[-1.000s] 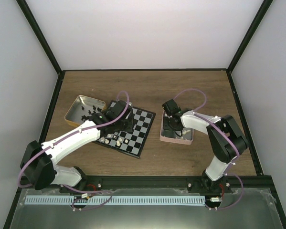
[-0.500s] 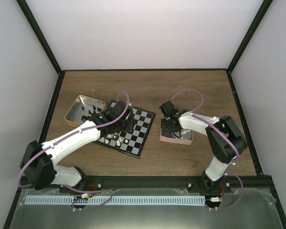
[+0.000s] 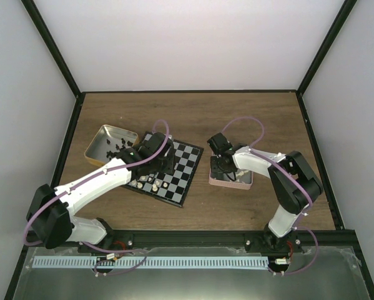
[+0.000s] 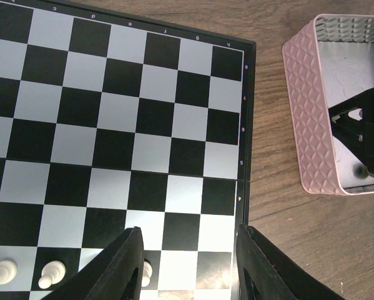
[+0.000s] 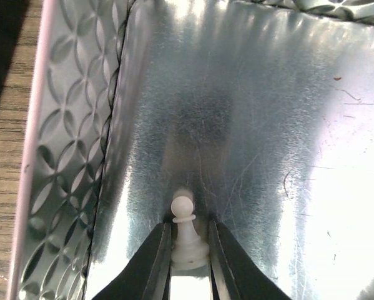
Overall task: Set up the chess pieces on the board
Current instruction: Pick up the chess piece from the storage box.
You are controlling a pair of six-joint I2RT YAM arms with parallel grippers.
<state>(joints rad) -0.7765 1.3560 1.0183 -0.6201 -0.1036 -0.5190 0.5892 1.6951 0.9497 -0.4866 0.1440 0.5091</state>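
The board (image 3: 180, 164) lies left of centre, with a few cream-white chess pieces (image 3: 155, 183) along its near edge. My left gripper (image 3: 158, 164) hovers over it, open and holding nothing. In the left wrist view its fingers (image 4: 190, 231) straddle empty squares near the board's (image 4: 112, 125) corner, with white pawns (image 4: 52, 273) beside them. My right gripper (image 3: 223, 165) reaches into the pink tin (image 3: 244, 181). In the right wrist view its jaws (image 5: 189, 228) are shut on the base of a white pawn (image 5: 182, 209) on the tin's shiny floor.
A gold tin (image 3: 98, 139) holding several black pieces (image 3: 115, 149) stands just left of the board. The pink tin's patterned wall (image 5: 68, 156) rises close on the left of my right gripper. Bare wood lies beyond the board and tins.
My right gripper's jaws have closed onto the white pawn in the pink tin, after shifting slightly left. The left arm has not moved.
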